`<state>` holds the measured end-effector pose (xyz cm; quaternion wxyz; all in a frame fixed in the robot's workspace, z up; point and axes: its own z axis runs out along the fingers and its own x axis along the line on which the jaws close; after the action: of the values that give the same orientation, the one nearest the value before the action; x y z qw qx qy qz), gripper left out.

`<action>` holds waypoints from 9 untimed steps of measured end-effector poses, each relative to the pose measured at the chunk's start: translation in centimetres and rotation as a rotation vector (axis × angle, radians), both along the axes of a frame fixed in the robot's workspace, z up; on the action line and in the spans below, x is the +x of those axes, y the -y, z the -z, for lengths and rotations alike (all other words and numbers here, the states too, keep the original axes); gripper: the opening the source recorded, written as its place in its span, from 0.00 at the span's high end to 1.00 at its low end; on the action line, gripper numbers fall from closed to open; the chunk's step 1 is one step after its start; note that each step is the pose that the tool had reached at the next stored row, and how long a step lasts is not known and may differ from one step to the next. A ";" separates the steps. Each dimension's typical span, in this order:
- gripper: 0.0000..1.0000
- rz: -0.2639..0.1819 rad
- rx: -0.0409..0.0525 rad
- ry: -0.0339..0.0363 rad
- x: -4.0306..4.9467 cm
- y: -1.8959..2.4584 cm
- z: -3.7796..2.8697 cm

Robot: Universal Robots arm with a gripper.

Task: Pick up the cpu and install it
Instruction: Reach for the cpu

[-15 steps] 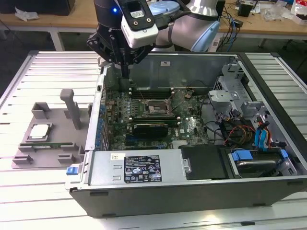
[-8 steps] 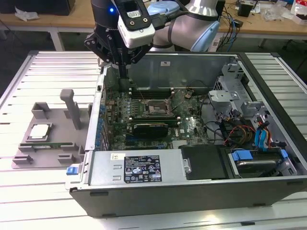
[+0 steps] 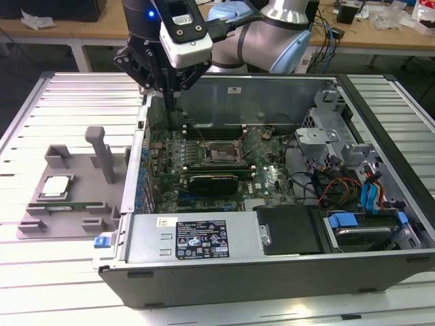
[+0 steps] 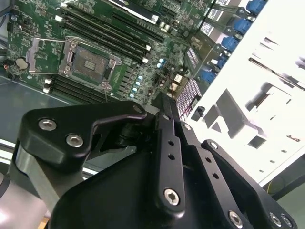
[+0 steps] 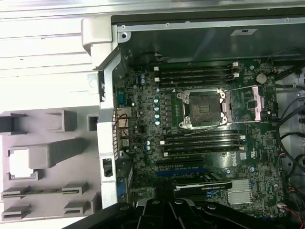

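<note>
— What does the arm (image 3: pixel 272 30) look like?
— Silver-grey tube sections, pale blue caps (image 3: pixel 293 49) at the joints, a black cable (image 3: pixel 228 27) running along it.
— And the wrist?
— A black housing (image 3: pixel 139 27) with a small blue light (image 3: pixel 150 13), and a white camera box (image 3: pixel 183 34) mounted on it.
— The pincer (image 4: pixel 164 102)?
— Matte black rounded links (image 4: pixel 95 126), studded with silver screw heads (image 4: pixel 171 196).

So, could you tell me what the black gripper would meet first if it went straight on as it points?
Pointing down, the gripper would probably meet the green motherboard inside the open grey computer case, close to its wall on the exterior view's left; depth is unclear.
</note>
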<state>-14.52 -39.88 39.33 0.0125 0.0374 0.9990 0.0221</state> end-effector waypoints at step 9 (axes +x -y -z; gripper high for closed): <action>0.89 0.000 0.0000 0.0000 -1.39 0.00 0.00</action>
<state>-15.91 -39.89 39.33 0.0125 0.0374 0.9990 0.0221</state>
